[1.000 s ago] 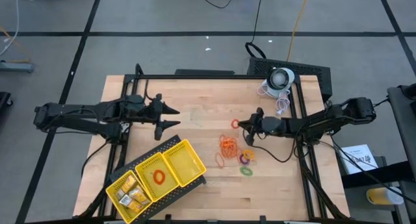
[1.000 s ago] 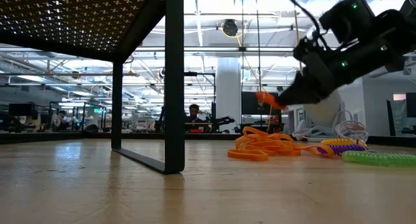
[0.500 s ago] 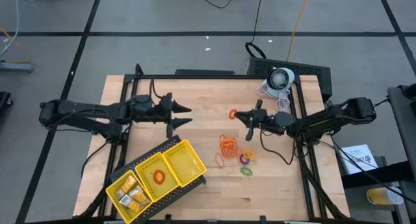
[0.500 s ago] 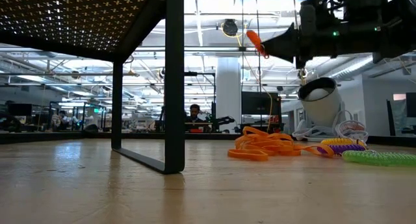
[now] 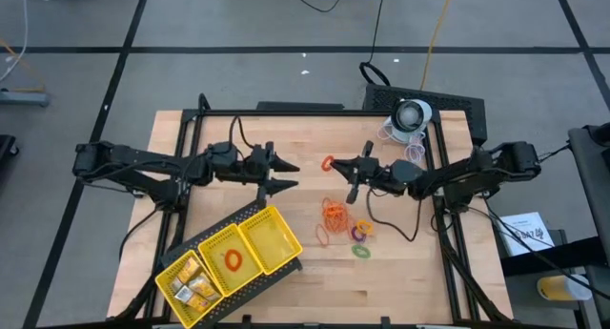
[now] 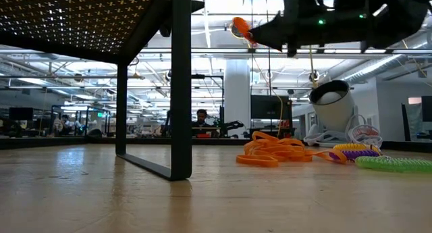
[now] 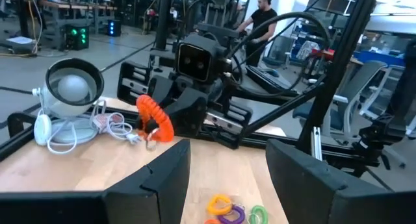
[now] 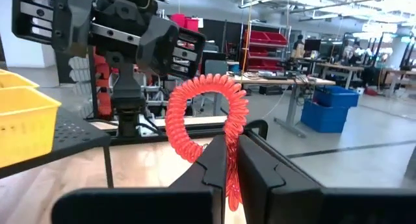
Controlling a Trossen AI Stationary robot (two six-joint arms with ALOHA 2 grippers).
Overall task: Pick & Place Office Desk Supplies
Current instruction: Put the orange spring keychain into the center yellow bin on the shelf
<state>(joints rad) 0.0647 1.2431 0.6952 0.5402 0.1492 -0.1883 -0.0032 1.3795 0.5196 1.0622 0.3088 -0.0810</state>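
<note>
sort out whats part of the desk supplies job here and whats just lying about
Job: red coil ring in the shut right gripper; orange rubber bands; loose rings; yellow tray; open left gripper.
Lying about: white lamp; its cable.

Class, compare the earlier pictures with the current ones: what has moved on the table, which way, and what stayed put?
The right gripper, shut on the red coiled ring, lifted it off the table and carried it toward the left gripper, which, open, advanced to meet it. The orange rubber bands, remaining rings and yellow tray stayed put.
</note>
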